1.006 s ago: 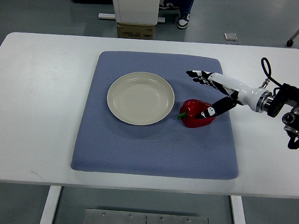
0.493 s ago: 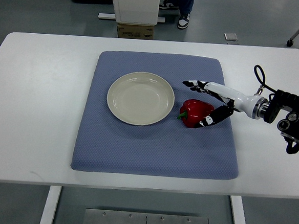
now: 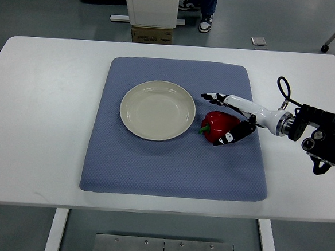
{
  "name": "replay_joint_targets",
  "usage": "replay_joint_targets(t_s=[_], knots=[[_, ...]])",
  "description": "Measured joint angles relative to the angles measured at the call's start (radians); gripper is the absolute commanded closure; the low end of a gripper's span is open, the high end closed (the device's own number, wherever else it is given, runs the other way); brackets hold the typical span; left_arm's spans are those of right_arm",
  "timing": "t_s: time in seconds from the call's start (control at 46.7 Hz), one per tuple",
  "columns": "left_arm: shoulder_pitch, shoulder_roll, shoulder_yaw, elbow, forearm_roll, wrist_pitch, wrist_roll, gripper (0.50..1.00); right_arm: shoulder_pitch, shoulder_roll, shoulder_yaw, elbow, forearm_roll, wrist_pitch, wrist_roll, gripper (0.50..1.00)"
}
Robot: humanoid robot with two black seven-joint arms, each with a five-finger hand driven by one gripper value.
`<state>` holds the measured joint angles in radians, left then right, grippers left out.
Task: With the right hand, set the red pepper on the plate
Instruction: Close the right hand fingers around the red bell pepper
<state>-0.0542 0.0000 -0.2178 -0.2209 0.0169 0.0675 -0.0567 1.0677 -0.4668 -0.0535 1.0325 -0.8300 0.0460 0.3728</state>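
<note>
Right now, the right hand (image 3: 228, 118) brackets the red pepper (image 3: 219, 127).
Its fingers (image 3: 212, 96) are spread apart, not clamped, the thumb low beside the fruit; the pepper lies on the blue mat (image 3: 171, 160) at centre-right, just right of the plate (image 3: 157, 110).

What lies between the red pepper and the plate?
Only a bare strip of blue mat separates the red pepper from the plate, seen in the top view.

The right arm reaches in from three o'clock, pointing toward nine; its right hand (image 3: 230, 118) has fingers (image 3: 211, 97) spread apart, thumb low.
</note>
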Motion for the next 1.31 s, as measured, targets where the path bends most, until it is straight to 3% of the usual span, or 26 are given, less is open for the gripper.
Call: replay_joint_targets(t_s=[0.343, 0.921, 1.178, 1.306], knots=[[0.0, 0.0, 0.0, 0.0, 0.0, 0.0, 0.0, 0.5, -0.009, 0.001, -0.002, -0.009, 0.0, 0.0, 0.0, 0.515], [-0.001, 0.0, 0.0, 0.0, 0.0, 0.0, 0.0, 0.5, -0.011, 0.001, -0.016, -0.028, 0.001, 0.0, 0.0, 0.668], [0.0, 0.0, 0.0, 0.0, 0.0, 0.0, 0.0, 0.5, -0.007, 0.001, -0.014, -0.029, 0.003, 0.0, 0.0, 0.852], [0.0, 0.0, 0.0, 0.0, 0.0, 0.0, 0.0, 0.5, -0.004, 0.0, -0.012, -0.029, 0.005, 0.001, 0.0, 1.0]])
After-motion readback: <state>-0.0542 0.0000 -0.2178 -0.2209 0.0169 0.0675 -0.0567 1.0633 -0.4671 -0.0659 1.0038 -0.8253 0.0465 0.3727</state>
